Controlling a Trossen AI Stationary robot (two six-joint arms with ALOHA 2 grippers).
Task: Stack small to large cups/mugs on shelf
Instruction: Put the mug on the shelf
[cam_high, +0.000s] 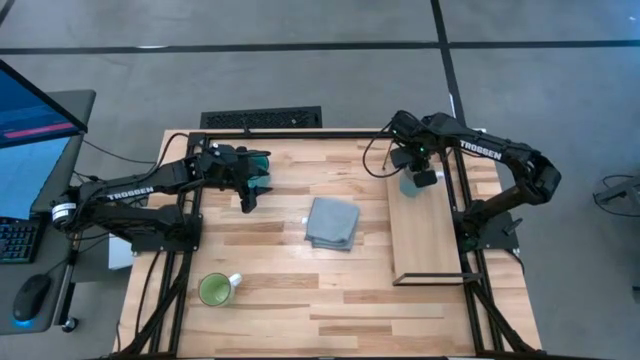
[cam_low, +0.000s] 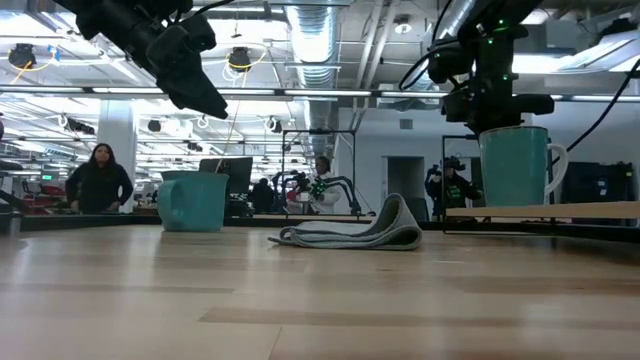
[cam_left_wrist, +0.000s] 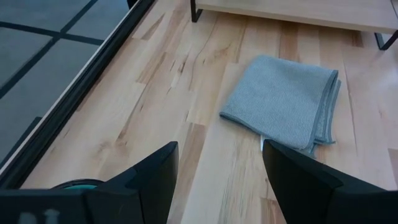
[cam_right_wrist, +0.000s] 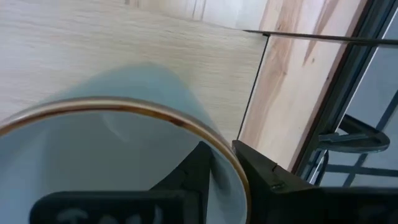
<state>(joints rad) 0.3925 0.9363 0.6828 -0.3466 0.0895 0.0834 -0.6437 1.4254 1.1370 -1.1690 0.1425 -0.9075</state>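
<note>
A pale mug (cam_high: 409, 186), teal-green in the low view (cam_low: 515, 165), stands upright on the far end of the shelf (cam_high: 430, 240). My right gripper (cam_high: 420, 172) is shut on its rim from above. A teal mug (cam_high: 262, 160) stands on the table at far left, partly under my left arm. My left gripper (cam_low: 205, 95) hangs open above it, touching nothing. A light green mug (cam_high: 214, 290) stands upright near the table's near-left corner, its handle toward the right. My right gripper (cam_right_wrist: 233, 174) pinches the pale mug's rim wall (cam_right_wrist: 211, 134), one finger (cam_right_wrist: 193, 171) inside the cup and one (cam_right_wrist: 273, 183) outside. The fingers come from above, pointing down. The mug is upright with its base on the shelf board (cam_low: 560, 211).
A folded grey-blue cloth (cam_high: 332, 222) lies mid-table between the teal mug and the shelf. The shelf's near part is bare board inside a thin black wire frame. A black rail runs along the table's far edge. People and desks show in the room behind.
</note>
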